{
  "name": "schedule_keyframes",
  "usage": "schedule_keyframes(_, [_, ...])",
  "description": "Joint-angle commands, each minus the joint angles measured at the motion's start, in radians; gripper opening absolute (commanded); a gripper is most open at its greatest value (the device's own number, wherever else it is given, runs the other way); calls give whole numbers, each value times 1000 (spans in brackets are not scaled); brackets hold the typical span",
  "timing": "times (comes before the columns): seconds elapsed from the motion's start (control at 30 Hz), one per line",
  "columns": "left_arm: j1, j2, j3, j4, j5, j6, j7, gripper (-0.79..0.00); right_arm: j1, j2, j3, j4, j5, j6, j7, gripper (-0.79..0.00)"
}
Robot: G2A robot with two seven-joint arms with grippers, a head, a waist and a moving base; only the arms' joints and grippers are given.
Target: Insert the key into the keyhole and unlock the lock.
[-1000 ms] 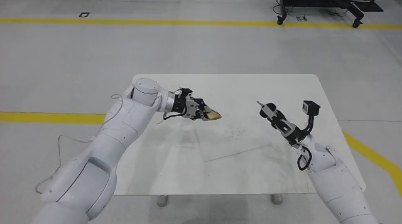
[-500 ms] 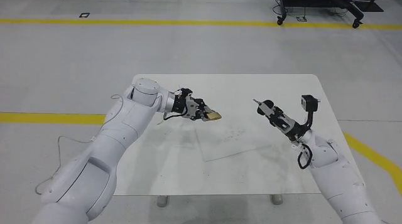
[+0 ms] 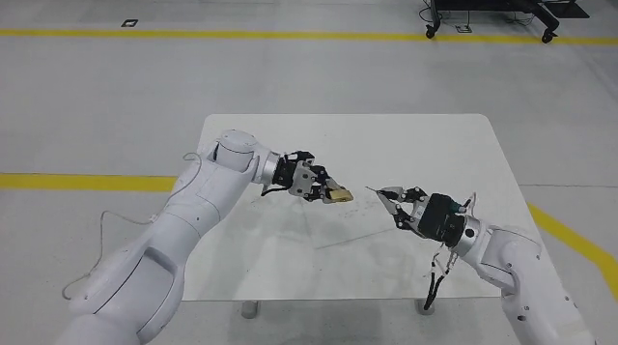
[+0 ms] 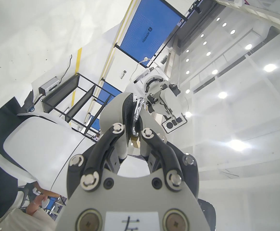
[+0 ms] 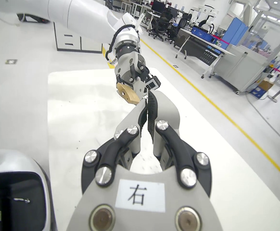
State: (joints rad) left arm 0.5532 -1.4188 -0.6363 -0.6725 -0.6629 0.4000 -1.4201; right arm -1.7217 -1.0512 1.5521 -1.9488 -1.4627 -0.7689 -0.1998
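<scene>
Lock (image 3: 337, 193) and key (image 3: 376, 191) hung in the air over the white table (image 3: 435, 142), one held by each arm. The biggest shift in the last second was in the right arm. It had swung in from the table's right side toward the middle and rolled its wrist over, so the right gripper (image 3: 394, 200) pointed at the left arm's load instead of up the table. The left arm had pushed out a little toward the centre to meet it. The left gripper (image 5: 133, 88) was clenched on the brass lock, with the shackle (image 4: 138, 108) pinched between its fingers and the body jutting past the tips. A small dark hole (image 5: 123, 93), likely the keyhole, faced the right gripper. The right gripper's fingers were pressed tight on the key, a thin sliver sticking out ahead of them. Its tip lay near the lock but apart from it. As I read it, the approach was mostly made, and fine alignment, insertion and the turn were not yet done.
</scene>
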Motion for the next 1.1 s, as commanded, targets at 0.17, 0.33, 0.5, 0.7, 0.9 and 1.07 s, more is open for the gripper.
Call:
schedule_keyframes(0.17, [-27, -16, 97, 55, -111, 14, 14, -785, -50, 7, -17, -79, -208, 66, -5, -785])
schedule_keyframes(0.33, [-58, -24, 123, 89, -127, 48, 48, -785, -38, 10, -33, -125, -269, 78, 57, -785])
schedule_keyframes(0.5, [-70, -31, 123, 104, -108, 57, 78, -785, -12, 14, -69, -182, -376, 64, 150, -785])
schedule_keyframes(0.7, [-72, -37, 116, 108, -88, 57, 111, -785, 26, 11, -148, -218, -463, 66, 268, -785])
schedule_keyframes(0.9, [-72, -42, 116, 106, -62, 66, 122, -785, 72, 8, -209, -219, -492, 44, 353, -785])
schedule_keyframes(1.07, [-72, -45, 110, 109, -49, 67, 120, -785, 97, 4, -236, -210, -493, 57, 410, -785])
